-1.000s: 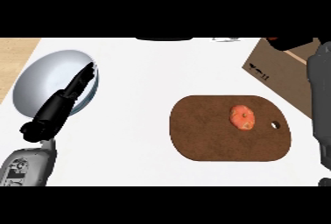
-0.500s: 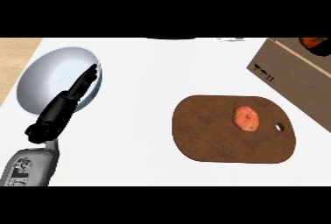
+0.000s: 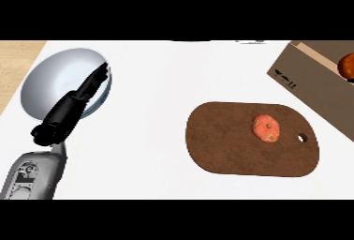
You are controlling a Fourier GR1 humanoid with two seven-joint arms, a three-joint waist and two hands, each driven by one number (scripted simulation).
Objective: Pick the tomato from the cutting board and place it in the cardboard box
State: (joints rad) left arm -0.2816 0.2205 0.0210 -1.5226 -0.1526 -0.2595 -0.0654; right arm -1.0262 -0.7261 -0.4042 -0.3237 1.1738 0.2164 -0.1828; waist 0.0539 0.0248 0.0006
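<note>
While the left hand hangs out at the far left of the desk, it is wide open and carries nothing. Its fingers are long and straight, held close together, with no curl in them at all. They point up and away from the robot and lie across the right rim of a grey round plate. Whether they touch that rim or float just over it, I can't tell. The grey forearm rises from the lower edge to meet the hand.

Now look to the right of the hand, well apart from it. The brown cutting board lies flat on the desk. On it sits the tomato, out on the end of the board farthest from the hand, just beside the small hanging hole.

Farther right of the hand, and higher, is the cardboard box, its top open and its body cut off by the view's edge. An orange-red round thing shows inside it. Box and board sit near each other but do not touch.
</note>
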